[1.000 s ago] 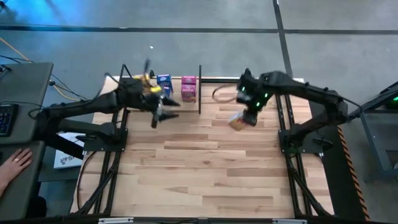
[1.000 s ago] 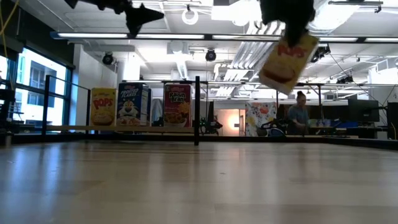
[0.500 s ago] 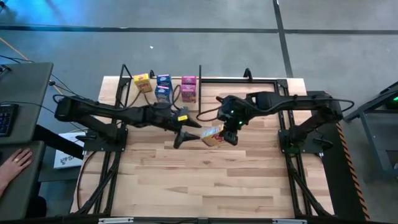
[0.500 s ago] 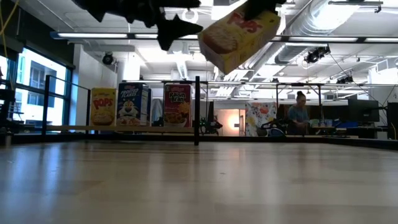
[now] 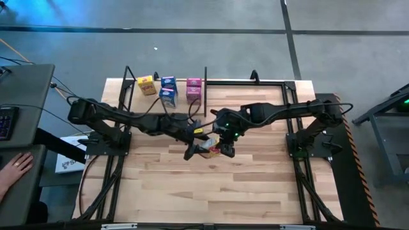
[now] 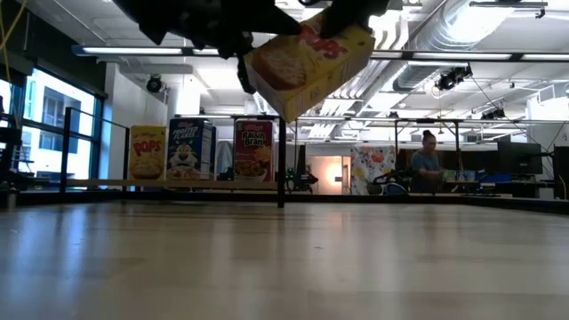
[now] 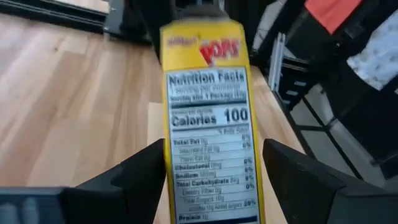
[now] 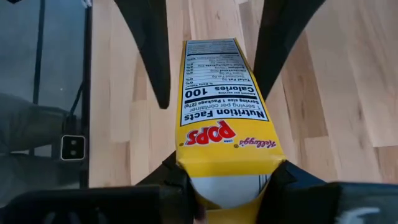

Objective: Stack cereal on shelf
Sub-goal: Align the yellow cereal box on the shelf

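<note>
Yellow cereal box (image 5: 211, 148), clamped in the right gripper (image 5: 225, 148), has travelled to mid-counter (image 5: 192, 185); the left gripper (image 5: 195, 147) now straddles it, spread wide, handover imminent

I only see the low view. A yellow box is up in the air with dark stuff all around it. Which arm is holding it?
Observer: The right gripper holds the yellow box by one end; its wrist view shows the fingers clamped there.
Operator: What's the other arm doing?
Observer: The left gripper is open, one finger on each side of the box, with gaps showing.
Operator: Is the box over the shelf?
Observer: No. From above, it hangs over the middle of the table, in front of the shelf.
</note>
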